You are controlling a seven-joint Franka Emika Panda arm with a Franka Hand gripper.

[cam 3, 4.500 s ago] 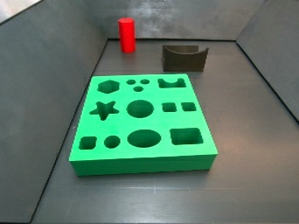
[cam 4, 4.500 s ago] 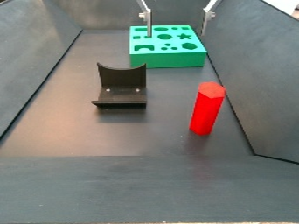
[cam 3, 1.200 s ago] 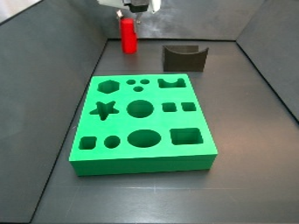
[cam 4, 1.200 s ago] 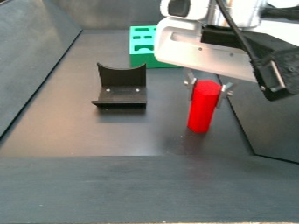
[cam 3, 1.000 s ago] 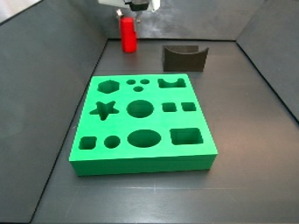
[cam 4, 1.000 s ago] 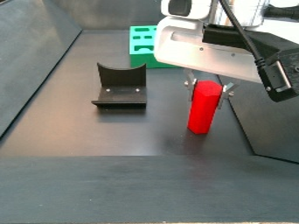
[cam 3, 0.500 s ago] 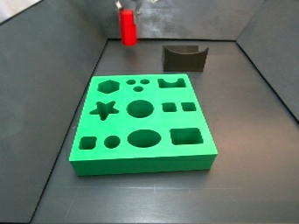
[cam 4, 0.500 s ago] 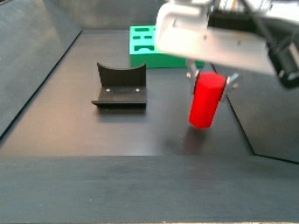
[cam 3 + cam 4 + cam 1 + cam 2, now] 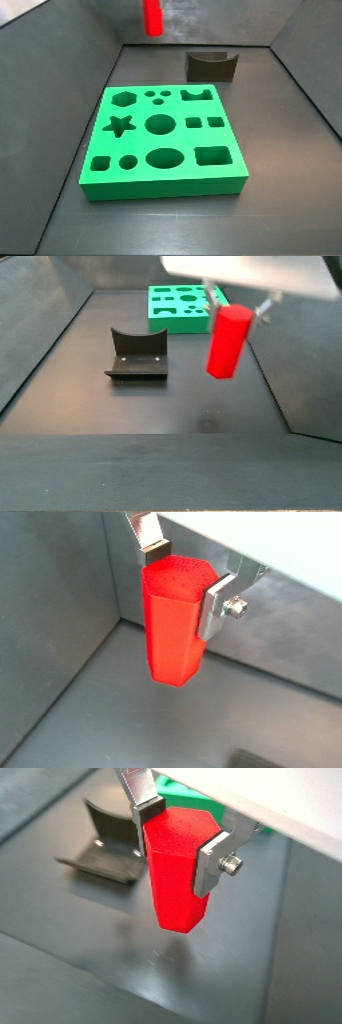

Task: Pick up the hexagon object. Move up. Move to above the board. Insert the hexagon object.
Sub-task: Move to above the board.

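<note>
The hexagon object, a bright red peg, hangs upright in my gripper, clear of the floor, in both wrist views (image 9: 175,622) (image 9: 181,868) and both side views (image 9: 152,17) (image 9: 227,342). My gripper (image 9: 189,568) (image 9: 181,826) is shut on the peg's upper end, one silver finger (image 9: 218,602) on each side. In a side view its fingers (image 9: 265,303) show just below the white gripper body. The green board (image 9: 163,140) (image 9: 190,307) with its shaped holes lies flat on the floor, some way from the peg.
A dark grey block with a curved notch (image 9: 211,65) (image 9: 136,353) (image 9: 107,840) stands on the floor between the peg and the board. Grey walls close in the workspace on all four sides; the peg hangs near one wall (image 9: 54,622).
My gripper closed on the red peg and has lifted it straight up off the floor; it now hangs well above where it stood. Board and grey block have not moved.
</note>
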